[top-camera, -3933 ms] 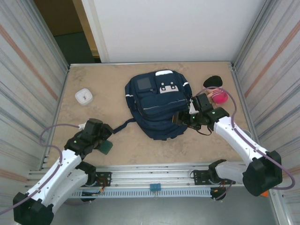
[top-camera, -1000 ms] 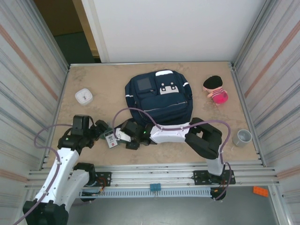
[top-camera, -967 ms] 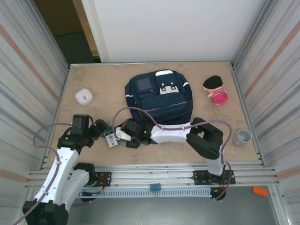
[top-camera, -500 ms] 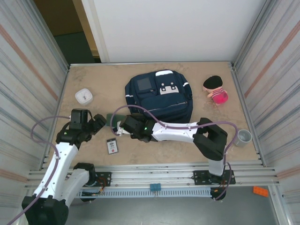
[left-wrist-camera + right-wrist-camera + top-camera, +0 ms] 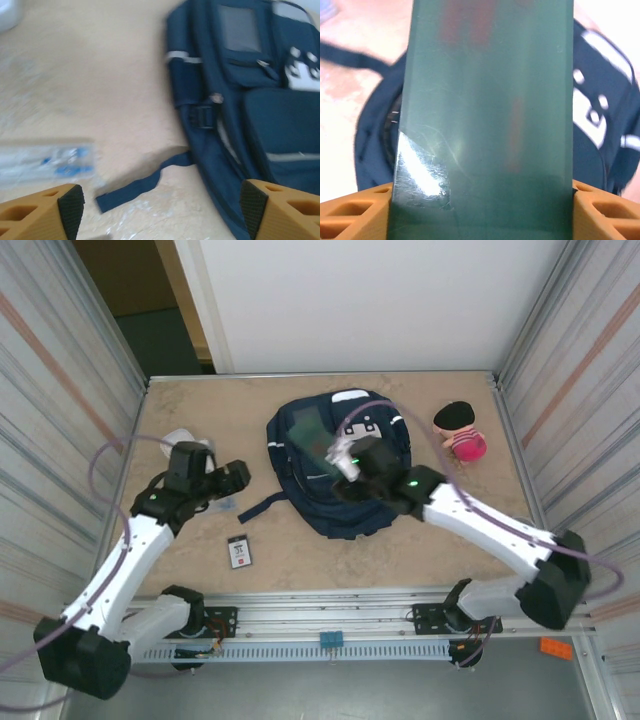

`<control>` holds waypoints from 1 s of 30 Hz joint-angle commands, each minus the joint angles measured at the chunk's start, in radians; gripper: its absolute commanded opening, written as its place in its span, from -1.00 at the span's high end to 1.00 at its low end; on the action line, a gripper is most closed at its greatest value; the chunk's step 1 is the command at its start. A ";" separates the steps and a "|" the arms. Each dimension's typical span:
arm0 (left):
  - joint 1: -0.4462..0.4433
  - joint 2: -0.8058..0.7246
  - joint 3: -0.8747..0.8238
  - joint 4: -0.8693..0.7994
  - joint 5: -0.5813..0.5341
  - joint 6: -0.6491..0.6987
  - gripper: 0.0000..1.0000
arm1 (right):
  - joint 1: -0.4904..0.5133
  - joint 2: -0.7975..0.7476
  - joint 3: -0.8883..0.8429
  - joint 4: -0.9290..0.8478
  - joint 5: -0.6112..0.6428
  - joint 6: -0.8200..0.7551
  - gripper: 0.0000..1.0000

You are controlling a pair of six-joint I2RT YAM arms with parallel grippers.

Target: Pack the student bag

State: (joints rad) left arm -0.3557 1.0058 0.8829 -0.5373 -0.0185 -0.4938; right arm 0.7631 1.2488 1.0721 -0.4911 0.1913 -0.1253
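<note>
Holding anything at the moment?
Yes. I am pinching a dark green flat piece (image 5: 485, 125) in my right gripper (image 5: 343, 454) — the orange fingers (image 5: 350, 215) are pressing on its two side edges. It is standing tall across my wrist view, glossy, with a scuffed bright spot near one lower corner.

And where is the student bag lying?
The student bag (image 5: 345, 508) is lying flat in the middle of the table (image 5: 200, 400), front face up. My right gripper is hovering over the bag's upper front, and navy fabric is showing past the green piece on both sides. I cannot tell whether the piece is touching the bag.

What is your left side doing?
My left gripper (image 5: 160, 206) is hanging just left of the bag with its jaws spread wide, gripping nothing. Between the tips I am seeing bare table and the loose strap (image 5: 142, 186) trailing out from the bag's left edge.

Anything else lying around the bag?
A clear packet (image 5: 47, 162) with blue bits is lying left of the bag, beyond that strap. A small card (image 5: 239, 551) is sitting left of the bag and nearer to my bases. A pink toy (image 5: 460, 435) with a black cap is resting to the bag's right — well apart from both grippers. A white box (image 5: 176, 436) is peeking out left of the bag, half hidden behind my left arm.
</note>
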 commanded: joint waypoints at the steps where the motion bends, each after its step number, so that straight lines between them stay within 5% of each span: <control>1: -0.122 0.085 0.069 0.112 -0.064 0.276 -0.68 | -0.166 -0.145 -0.070 -0.041 -0.246 0.241 -0.02; 7: -0.325 0.334 0.186 0.194 0.046 0.575 -0.73 | -0.416 -0.291 -0.149 -0.141 -0.352 0.328 -0.01; 11: -0.435 0.520 0.291 0.195 0.001 0.736 -0.79 | -0.515 -0.319 -0.172 -0.197 -0.409 0.354 0.00; 19: -0.464 0.757 0.451 0.198 -0.039 0.824 -0.83 | -0.573 -0.364 -0.197 -0.213 -0.443 0.354 0.01; 27: -0.463 0.861 0.530 0.233 -0.183 0.869 -0.33 | -0.577 -0.372 -0.204 -0.207 -0.468 0.361 0.02; 30: -0.463 0.855 0.512 0.273 -0.223 0.877 0.11 | -0.579 -0.376 -0.210 -0.206 -0.474 0.368 0.03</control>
State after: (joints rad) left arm -0.8330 1.8545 1.3808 -0.3264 -0.1349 0.3492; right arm 0.1940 0.8982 0.8726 -0.7132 -0.2554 0.2184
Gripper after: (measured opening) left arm 0.472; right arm 0.686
